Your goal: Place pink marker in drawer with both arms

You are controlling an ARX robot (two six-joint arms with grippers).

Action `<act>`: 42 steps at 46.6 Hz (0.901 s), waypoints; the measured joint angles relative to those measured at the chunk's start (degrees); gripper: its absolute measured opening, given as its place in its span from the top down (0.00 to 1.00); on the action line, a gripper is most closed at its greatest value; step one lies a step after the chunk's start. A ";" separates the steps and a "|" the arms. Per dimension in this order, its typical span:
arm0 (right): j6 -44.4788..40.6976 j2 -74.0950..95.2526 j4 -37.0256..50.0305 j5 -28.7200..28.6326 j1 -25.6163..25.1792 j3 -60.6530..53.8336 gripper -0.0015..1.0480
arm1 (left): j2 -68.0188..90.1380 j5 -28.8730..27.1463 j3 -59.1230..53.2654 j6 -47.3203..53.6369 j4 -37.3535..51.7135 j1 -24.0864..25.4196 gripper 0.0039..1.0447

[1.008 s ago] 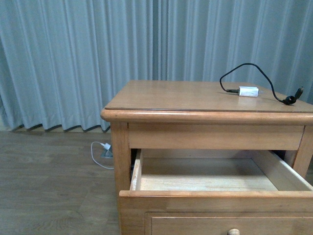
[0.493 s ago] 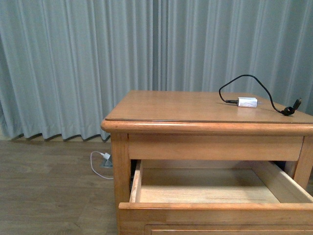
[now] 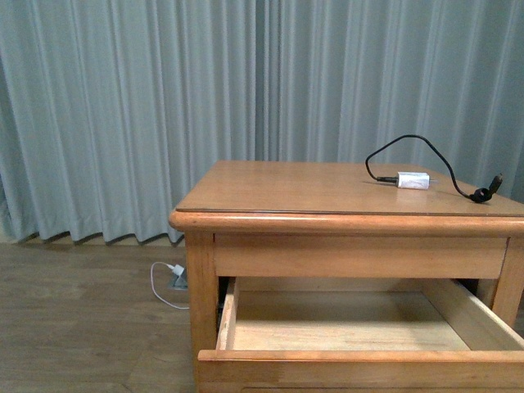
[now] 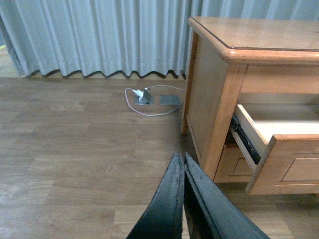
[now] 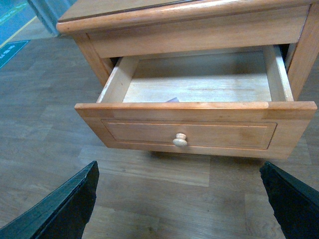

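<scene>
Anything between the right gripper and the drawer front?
Nothing: the right wrist view shows only bare floor between the open right gripper and the drawer front.

Open drawer (image 3: 360, 356) beneath tabletop (image 3: 327, 188) overhang

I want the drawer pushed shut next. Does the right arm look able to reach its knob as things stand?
Probably yes. The right gripper hangs open, facing the front of the drawer. The knob sits roughly centred between its fingers, and only floor shows between them.
</scene>
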 joint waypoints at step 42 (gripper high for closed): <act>-2.45 -0.85 6.91 10.43 2.71 -2.60 0.08 | -3.48 0.00 -2.67 -0.04 0.37 0.00 0.62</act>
